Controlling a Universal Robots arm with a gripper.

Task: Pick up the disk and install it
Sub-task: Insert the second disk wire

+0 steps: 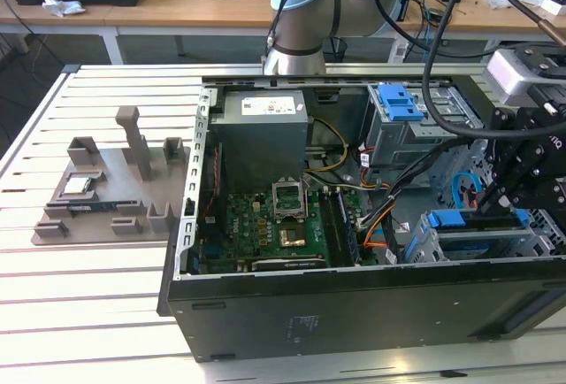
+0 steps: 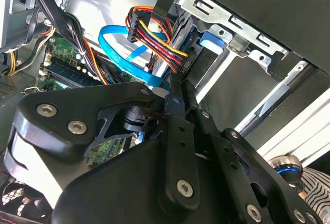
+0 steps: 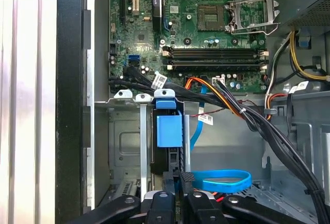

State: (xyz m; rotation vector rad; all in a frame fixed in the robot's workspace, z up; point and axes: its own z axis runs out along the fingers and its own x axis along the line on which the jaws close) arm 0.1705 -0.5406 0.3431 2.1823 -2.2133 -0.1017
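Black gripper [image 3: 175, 180] reaches into the open computer case [image 1: 354, 300] at the exterior view's right, fingers shut together at the disk's [image 3: 168, 131] near edge. Disk stands on edge in the metal drive bay [image 3: 124, 146], blue frame showing, just beside the cable bundle [image 3: 227, 102] and green motherboard [image 3: 206, 28].

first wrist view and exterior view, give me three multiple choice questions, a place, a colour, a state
1. Where is the disk? A on the table B in the metal bay inside the case C on a grey tray
2. What colour is the looped flat cable? A blue B green C white
3. The case is: A closed B open C upside down
1 B, its blue frame sits between the bay's rails. 2 A, the loop is blue. 3 B, the green board shows.
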